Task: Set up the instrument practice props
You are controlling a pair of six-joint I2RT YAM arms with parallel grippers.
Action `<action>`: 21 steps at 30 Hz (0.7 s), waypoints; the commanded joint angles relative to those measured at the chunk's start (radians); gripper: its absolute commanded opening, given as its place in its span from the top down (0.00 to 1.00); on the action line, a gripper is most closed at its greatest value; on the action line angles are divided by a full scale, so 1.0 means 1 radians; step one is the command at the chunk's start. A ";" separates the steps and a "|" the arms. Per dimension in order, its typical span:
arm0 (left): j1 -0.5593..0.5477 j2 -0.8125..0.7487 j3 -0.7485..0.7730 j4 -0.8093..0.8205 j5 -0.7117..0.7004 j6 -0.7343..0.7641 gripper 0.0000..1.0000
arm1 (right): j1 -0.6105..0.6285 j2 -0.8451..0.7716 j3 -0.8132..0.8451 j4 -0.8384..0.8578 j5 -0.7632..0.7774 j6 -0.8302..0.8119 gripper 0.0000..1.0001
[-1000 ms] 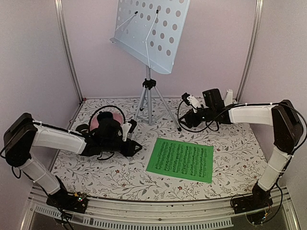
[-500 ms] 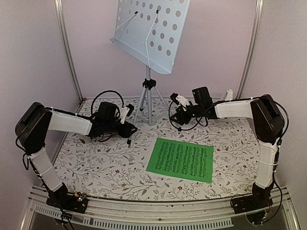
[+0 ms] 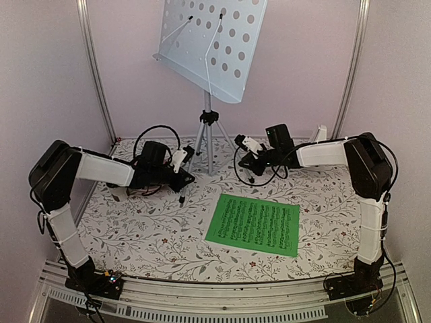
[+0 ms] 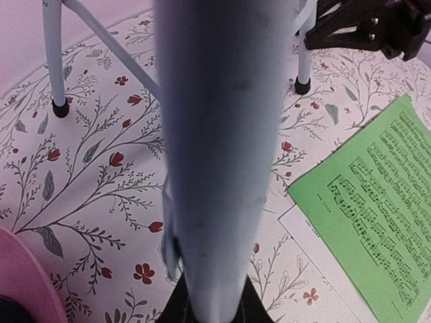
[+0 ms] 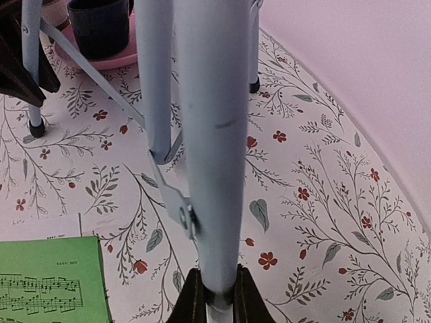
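The pale grey music stand [image 3: 212, 47] stands at the back middle on its tripod. My left gripper [image 3: 186, 176] is shut on the tripod's left leg [image 4: 215, 134], and its dark jaws [image 4: 212, 303] hug the tube. On the other side my right gripper [image 3: 244, 161] is shut on the right leg [image 5: 209, 134], clamped low on it [image 5: 219, 293]. A green sheet of music [image 3: 254, 223] lies flat in front of the stand. A white sheet [image 4: 316, 249] peeks out from under it. A small white metronome [image 3: 321, 133] shows behind the right arm.
A dark blue cup [image 5: 101, 23] stands on a pink plate [image 5: 114, 59] at the back left, behind the left arm. The third tripod leg [image 4: 52, 54] points toward the back. Metal frame posts [image 3: 94, 67] and pink walls close in the floral table [image 3: 161, 242].
Both arms have swung inward to the tripod. Each gripper has gone from open to shut on a leg. The stand and sheets have not moved.
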 commanded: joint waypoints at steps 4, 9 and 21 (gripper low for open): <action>0.009 -0.049 -0.058 -0.017 -0.054 -0.007 1.00 | -0.032 -0.054 -0.054 0.008 0.130 -0.024 1.00; 0.008 -0.081 -0.102 -0.024 -0.066 -0.022 1.00 | -0.108 -0.126 -0.127 0.018 0.129 0.000 1.00; -0.187 -0.064 -0.171 0.036 -0.063 -0.131 1.00 | -0.178 -0.099 -0.126 0.034 0.138 -0.030 1.00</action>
